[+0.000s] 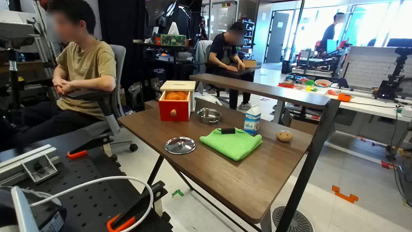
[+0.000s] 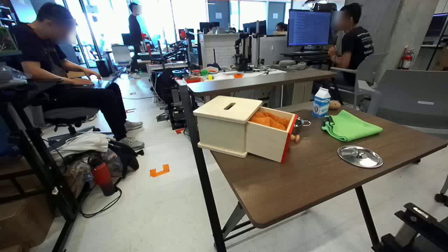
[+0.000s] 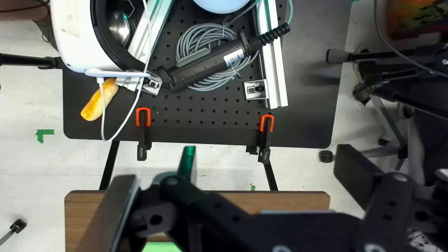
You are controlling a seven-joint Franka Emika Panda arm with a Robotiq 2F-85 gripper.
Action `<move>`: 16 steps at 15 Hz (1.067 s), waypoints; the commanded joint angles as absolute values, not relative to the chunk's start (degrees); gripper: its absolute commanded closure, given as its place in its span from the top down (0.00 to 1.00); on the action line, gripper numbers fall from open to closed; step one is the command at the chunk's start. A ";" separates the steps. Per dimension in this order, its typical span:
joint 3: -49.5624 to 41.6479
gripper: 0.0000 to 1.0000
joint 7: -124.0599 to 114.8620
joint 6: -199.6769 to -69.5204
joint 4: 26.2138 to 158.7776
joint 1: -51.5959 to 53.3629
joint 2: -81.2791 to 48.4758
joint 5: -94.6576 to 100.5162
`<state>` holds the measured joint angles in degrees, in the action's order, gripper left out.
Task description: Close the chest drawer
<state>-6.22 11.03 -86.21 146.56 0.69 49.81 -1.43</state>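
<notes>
The chest drawer (image 1: pixel 165 111) has a red front with a round wooden knob (image 1: pixel 173 112). It is pulled well out of the tan wooden chest (image 1: pixel 178 85), and orange cloth (image 1: pixel 176 95) lies inside. From the side, an exterior view shows the drawer (image 2: pixel 266 142) sticking out of the chest (image 2: pixel 221 131). My gripper (image 3: pixel 245 161) shows only in the wrist view, with its fingers wide apart and nothing between them. It is away from the chest, which is out of the wrist view.
On the brown table (image 1: pixel 257 180) stand a steel pot (image 1: pixel 209 116), a lid (image 1: pixel 180 145), a folded green cloth (image 1: pixel 230 145), a milk carton (image 1: pixel 252 120) and a potato (image 1: pixel 284 136). A raised shelf (image 1: pixel 257 88) runs along one side. A black pegboard table (image 3: pixel 210 119) is beside it.
</notes>
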 commanded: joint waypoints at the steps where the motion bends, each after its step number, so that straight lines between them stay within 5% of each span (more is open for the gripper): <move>1: -6.08 1.00 11.12 -86.14 146.47 0.52 49.75 -1.52; 8: -3.33 1.00 5.62 -90.75 151.36 0.23 49.13 -3.67; 16: 6.15 1.00 -16.02 -123.80 160.41 -0.54 36.61 -10.70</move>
<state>2.68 -9.93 -113.88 160.55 0.50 44.27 -9.03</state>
